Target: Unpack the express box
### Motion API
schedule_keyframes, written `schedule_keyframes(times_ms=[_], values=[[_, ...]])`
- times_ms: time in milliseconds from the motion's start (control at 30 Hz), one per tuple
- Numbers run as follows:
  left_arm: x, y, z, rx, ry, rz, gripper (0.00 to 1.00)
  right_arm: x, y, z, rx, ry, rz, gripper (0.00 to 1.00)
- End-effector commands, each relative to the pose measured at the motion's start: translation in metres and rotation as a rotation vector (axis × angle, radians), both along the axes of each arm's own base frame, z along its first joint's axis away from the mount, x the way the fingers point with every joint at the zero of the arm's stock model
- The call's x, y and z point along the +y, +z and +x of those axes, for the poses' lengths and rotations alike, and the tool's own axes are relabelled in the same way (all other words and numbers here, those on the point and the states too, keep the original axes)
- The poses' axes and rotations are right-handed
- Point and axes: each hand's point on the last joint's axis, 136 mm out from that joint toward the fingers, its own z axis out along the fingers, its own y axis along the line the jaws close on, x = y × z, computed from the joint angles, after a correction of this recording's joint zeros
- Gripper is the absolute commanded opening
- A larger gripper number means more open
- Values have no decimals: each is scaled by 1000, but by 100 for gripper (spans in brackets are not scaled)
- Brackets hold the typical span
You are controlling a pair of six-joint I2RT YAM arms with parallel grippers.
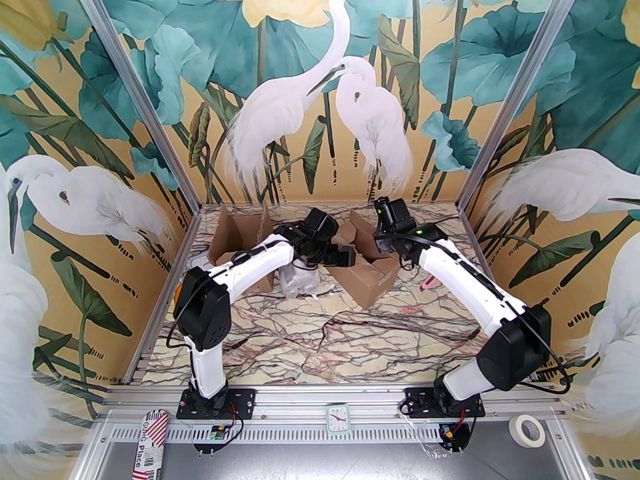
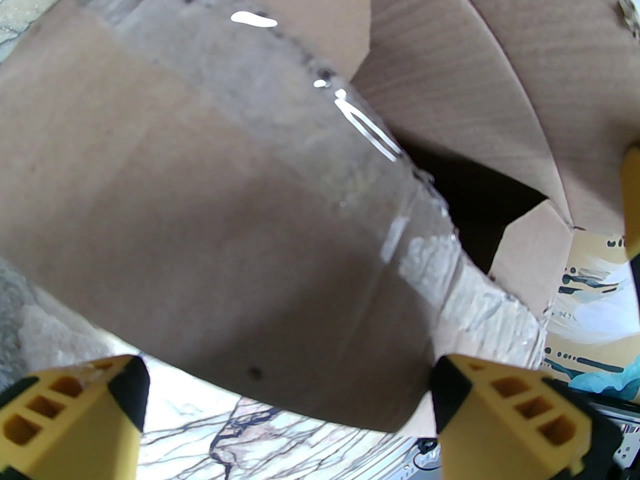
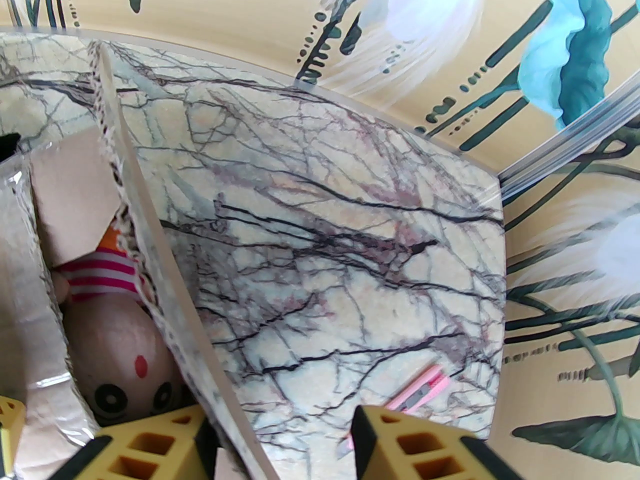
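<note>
A long, flat, red-and-white striped packet [image 1: 149, 443] lies at the near left on the grey metal shelf [image 1: 320, 460]. Black letters along it seem to read "GURG Place", and the barcode beside them is too small to read. On the small square mint-framed clock [image 1: 338, 418] at the near middle, the dial numerals are too small to make out.

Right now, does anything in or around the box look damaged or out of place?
Yes. The cardboard box sits diagonal to the table edges, and its flap has a torn, ragged edge. A doll lies wedged inside under a folded flap. A pink cutter lies loose on the table.
</note>
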Motion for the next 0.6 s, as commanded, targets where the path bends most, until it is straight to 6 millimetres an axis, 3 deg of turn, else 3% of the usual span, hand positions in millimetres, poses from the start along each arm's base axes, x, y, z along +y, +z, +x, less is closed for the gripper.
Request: schedule_keyframes(times_ms=[0, 233, 400, 567], values=[[28, -29, -14, 82, 13, 149, 98, 5, -4, 1, 64, 8, 141, 47], [14, 34, 4, 17, 66, 64, 99, 15, -13, -6, 136, 32, 326, 41], [12, 71, 15, -20, 140, 17, 97, 19, -6, -11, 140, 31, 404, 23], [6, 85, 17, -4, 204, 30, 97, 17, -7, -19, 141, -22, 451, 14]])
